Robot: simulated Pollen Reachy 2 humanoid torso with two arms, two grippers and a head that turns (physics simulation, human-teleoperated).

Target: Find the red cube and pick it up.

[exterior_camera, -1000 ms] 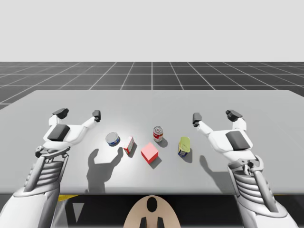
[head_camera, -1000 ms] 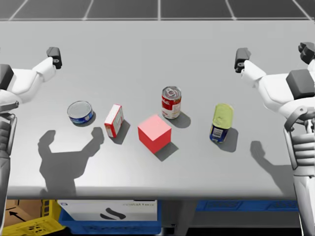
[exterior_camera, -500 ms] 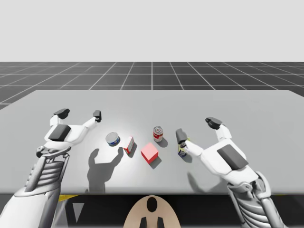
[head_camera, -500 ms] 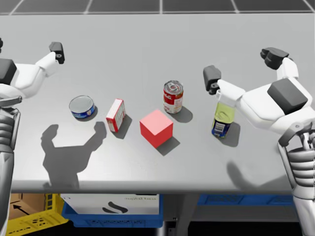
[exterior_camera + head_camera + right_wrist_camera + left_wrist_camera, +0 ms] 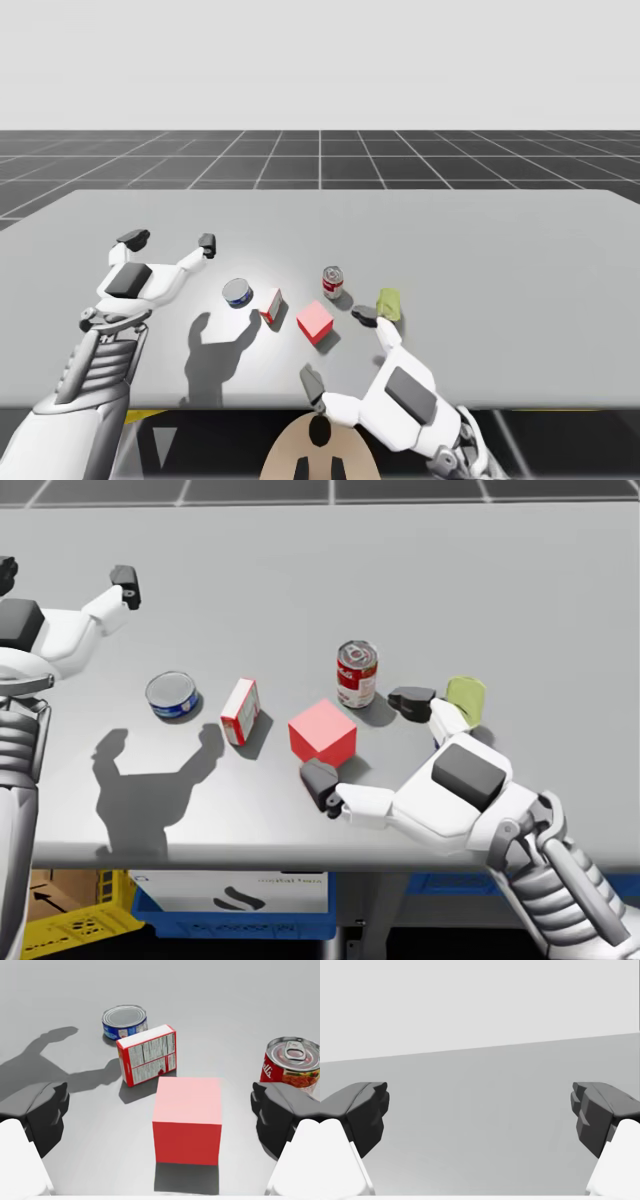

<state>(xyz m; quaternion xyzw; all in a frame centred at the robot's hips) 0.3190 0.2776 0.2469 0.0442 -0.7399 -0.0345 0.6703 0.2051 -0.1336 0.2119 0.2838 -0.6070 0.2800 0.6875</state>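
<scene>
High view: plain red cube (image 5: 314,321) flat on the grey bench (image 5: 520,240), mid-row, just beside a small red-and-white cardboard box (image 5: 271,304) and near a red-labelled metal soup can (image 5: 333,281). Right pincer (image 5: 338,348) low at the cube's near side, spread wide. Left pincer (image 5: 169,241) well apart, out past a flat blue tin (image 5: 238,293), also spread.

Head view: one right fingertip (image 5: 410,700) close by the soup can and just in front of a yellow-green can (image 5: 465,700), the other off the cube's near corner. No contact with the cube.

Left wrist view: bare bench beyond wide-apart fingers.

Right wrist view: cube ahead, lined up with the gap, untouched.

Risks, as judged: closing from here, likely to pinch air or only the near edge. Pushing forward carelessly, likely to clip the soup can or the yellow-green can with the outer finger and topple it, or to shove the cube into the box.
</scene>
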